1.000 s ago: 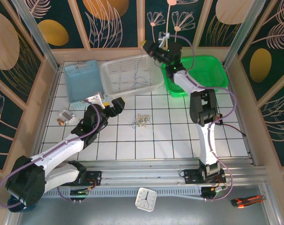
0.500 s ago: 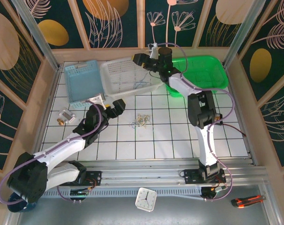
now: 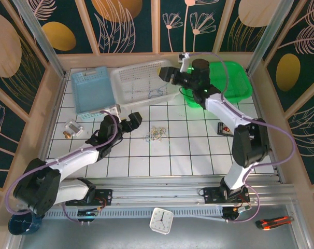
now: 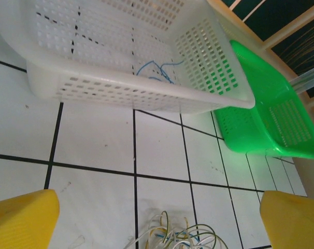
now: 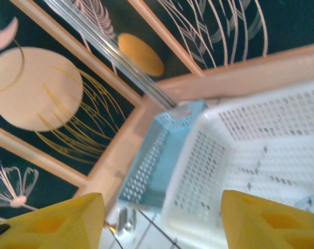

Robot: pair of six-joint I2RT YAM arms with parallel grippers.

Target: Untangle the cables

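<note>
Yellow pads sit in the two lower corners of my left wrist view. My left pincer (image 4: 157, 223) stands wide open and holds nothing, low over the white tiled table (image 4: 95, 135). Just ahead of it, at the bottom edge of that view, lies the clump of cables (image 4: 173, 237): thin curly loops of white, tan and blue resting on the tiles. One blue wire (image 4: 156, 70) lies apart in the white basket (image 4: 120, 88). My right pincer (image 3: 166, 73) hangs open and empty over that basket, in the upper middle of the overhead frame. I judge these wires nearly weightless, limp yet springy, likely to slip and to drag the whole clump along. I would pinch one outer loop or a free end, not the knotted middle.
</note>
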